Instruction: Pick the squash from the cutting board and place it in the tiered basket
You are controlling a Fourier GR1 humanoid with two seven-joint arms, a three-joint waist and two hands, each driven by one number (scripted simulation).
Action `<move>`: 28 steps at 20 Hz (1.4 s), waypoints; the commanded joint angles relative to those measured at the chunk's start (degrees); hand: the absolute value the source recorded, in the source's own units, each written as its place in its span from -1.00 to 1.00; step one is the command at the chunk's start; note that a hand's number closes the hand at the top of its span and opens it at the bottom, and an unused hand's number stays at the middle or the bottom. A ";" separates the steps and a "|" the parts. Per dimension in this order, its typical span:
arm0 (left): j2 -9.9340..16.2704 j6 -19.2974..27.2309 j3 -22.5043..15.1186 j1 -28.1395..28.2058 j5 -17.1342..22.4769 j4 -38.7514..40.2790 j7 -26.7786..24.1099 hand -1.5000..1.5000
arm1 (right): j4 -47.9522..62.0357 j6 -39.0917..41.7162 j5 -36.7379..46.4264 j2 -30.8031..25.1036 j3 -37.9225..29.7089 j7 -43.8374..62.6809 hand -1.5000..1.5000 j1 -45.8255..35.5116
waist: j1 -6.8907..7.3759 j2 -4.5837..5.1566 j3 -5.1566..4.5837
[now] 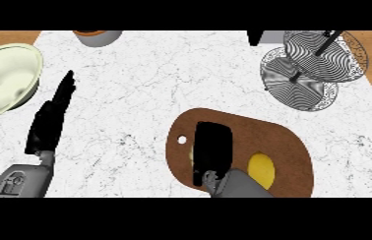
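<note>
**Squash on the board, right robot hand above it**

The squash (262, 171) lies on the brown cutting board (291, 140), under the right robot hand. Only a pale sliver shows at the hand's left edge; the black right hand covers the rest, so its full shape cannot be told. The right robot hand (212, 153) is right over the squash, fingers bent down around it. Whether it touches the squash cannot be made out.

Judging by its look, the squash is a firm thing of moderate weight: stiff enough not to give under the fingers, but rounded and likely to roll or slide on the board if nudged from one side. The sensible hold is across its widest middle, fingers on one side and thumb opposite, so it cannot squirt out.

The tiered basket (309, 69), two round wire trays on a post, stands at the far right of the white marble counter (167, 72), well apart from the board.

The left robot hand (51, 118) rests released at the view's left, fingers straight, beside a pale bowl (16, 72).
</note>
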 commanded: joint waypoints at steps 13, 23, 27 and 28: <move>0.35 -1.23 1.40 2.68 -0.16 -2.35 0.64 0.00 | -35.83 -8.40 -8.11 -7.42 -6.71 -22.40 1.00 7.31 | -0.80 -0.16 0.14; -1.92 -0.69 1.68 0.76 -1.91 1.00 -1.12 0.00 | -44.62 6.24 -12.41 -15.51 -27.04 -18.76 1.00 -4.49 | -0.55 0.22 0.05; -3.02 -0.70 0.49 0.53 -3.31 -3.94 3.50 0.00 | -39.32 12.13 -20.38 -16.44 -35.20 -20.49 1.00 -10.26 | -0.06 0.17 0.08; -2.20 -1.84 1.24 1.66 -2.26 -4.21 2.20 0.00 | -36.13 13.01 -24.87 -17.73 -40.37 -22.40 1.00 -13.09 | 0.15 0.22 0.08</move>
